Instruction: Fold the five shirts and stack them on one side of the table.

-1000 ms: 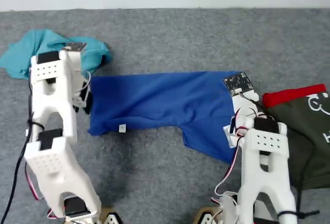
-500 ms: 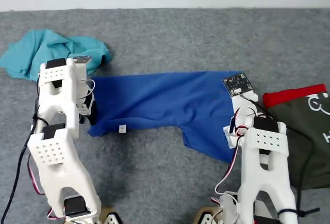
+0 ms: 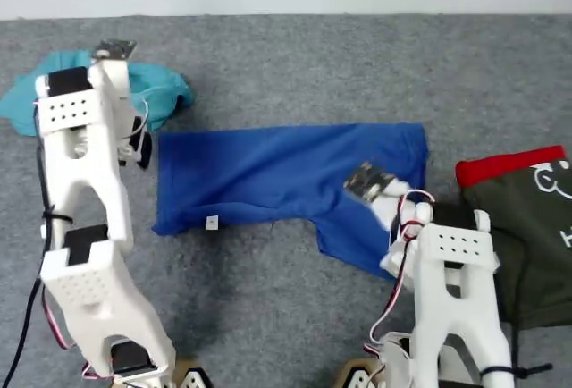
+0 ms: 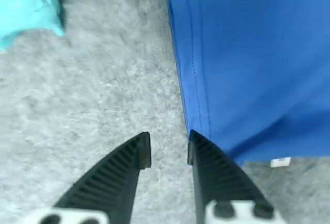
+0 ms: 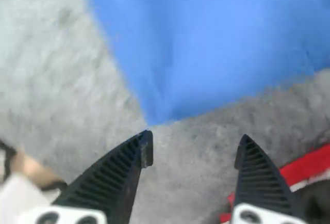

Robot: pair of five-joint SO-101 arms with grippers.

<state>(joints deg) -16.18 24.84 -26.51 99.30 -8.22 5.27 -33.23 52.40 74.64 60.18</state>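
Teal shirt (image 3: 164,95): crumpled in a heap at the far left of the desk (image 3: 295,66), partly hidden behind the left arm (image 3: 85,138); well apart from the dark shirt, near the blue shirt's left end.
Dark shirt (image 3: 532,227): dark green with a red band (image 3: 509,166) along its far edge and white print. It lies at the desk's right edge, just beside the blue shirt.
Right arm (image 3: 456,272): stands over the near right part of the blue shirt and the dark shirt's left side, covering both there.
Blue shirt (image 3: 277,178): in the middle of the desk, spread flat as a wide band from left to right. At its right end a flap reaches toward the near side.
Blue shirt detail: a stitched hem runs down its left edge, and a small white tag (image 4: 280,162) sits at the near left corner.
Left end effector (image 4: 169,149): fingers a little apart with nothing between them, above grey desk right at the blue shirt's hemmed edge.
Right end effector (image 5: 196,149): fingers part open and empty, over bare desk just off a corner of the blue shirt, with red fabric near one finger.
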